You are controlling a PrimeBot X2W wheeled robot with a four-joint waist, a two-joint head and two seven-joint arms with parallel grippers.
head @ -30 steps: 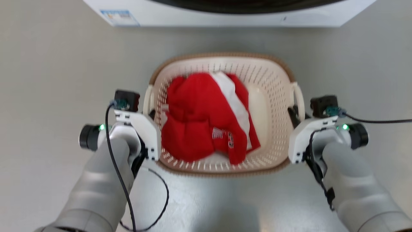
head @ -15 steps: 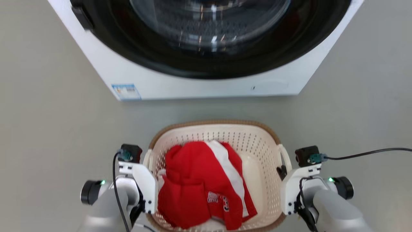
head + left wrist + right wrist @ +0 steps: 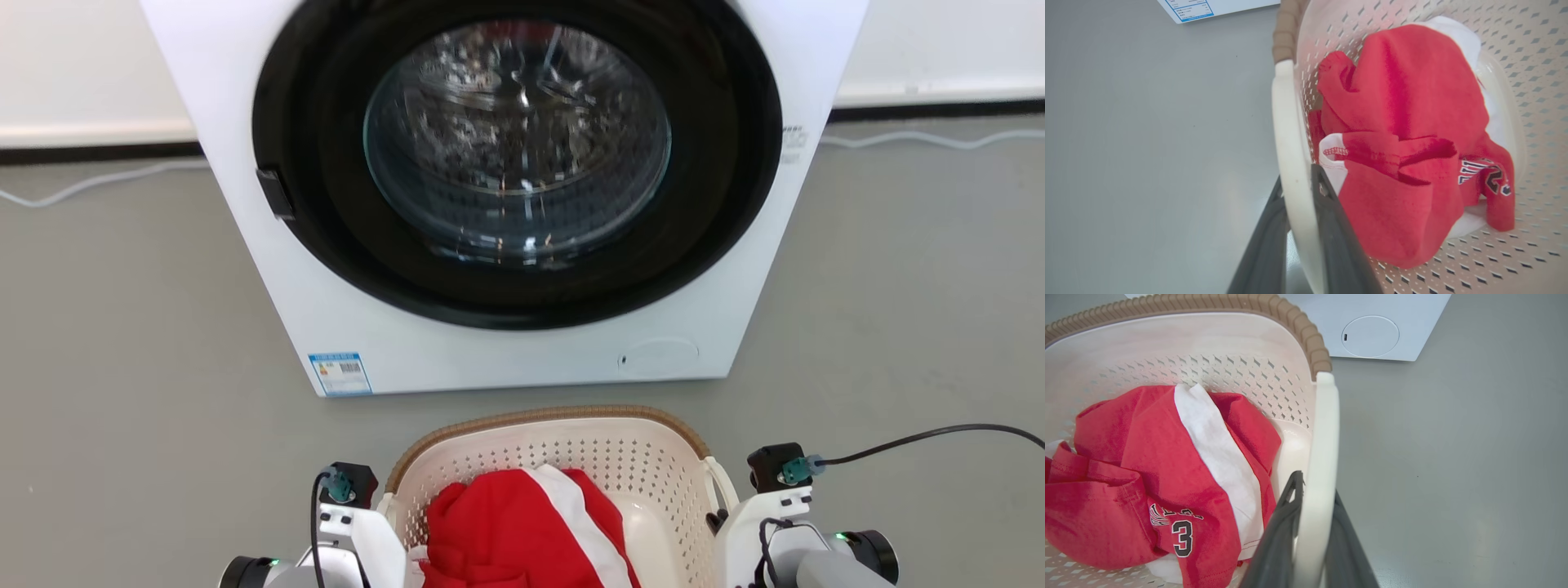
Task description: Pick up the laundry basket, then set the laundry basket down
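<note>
The laundry basket (image 3: 547, 420), cream perforated plastic with a brown woven-look rim, sits at the bottom of the head view, just in front of the washing machine. A red and white garment (image 3: 522, 531) lies in it. In the left wrist view my left gripper (image 3: 1300, 192) is shut on the basket's white left handle (image 3: 1286, 122), one dark finger on each side of the loop. My right gripper (image 3: 1314, 498) clamps the right handle (image 3: 1325, 428) the same way. Whether the basket's bottom touches the floor I cannot tell.
A white front-loading washing machine (image 3: 506, 359) with a dark round glass door (image 3: 514, 139) stands close behind the basket. Grey floor lies open on both sides. Pale cables (image 3: 82, 184) run along the far wall, and a black cable (image 3: 922, 437) trails from my right wrist.
The head camera has swung upward: the basket slid from mid-picture to the bottom edge and the washing machine's front came into view. Both grippers stay shut on the handles.
</note>
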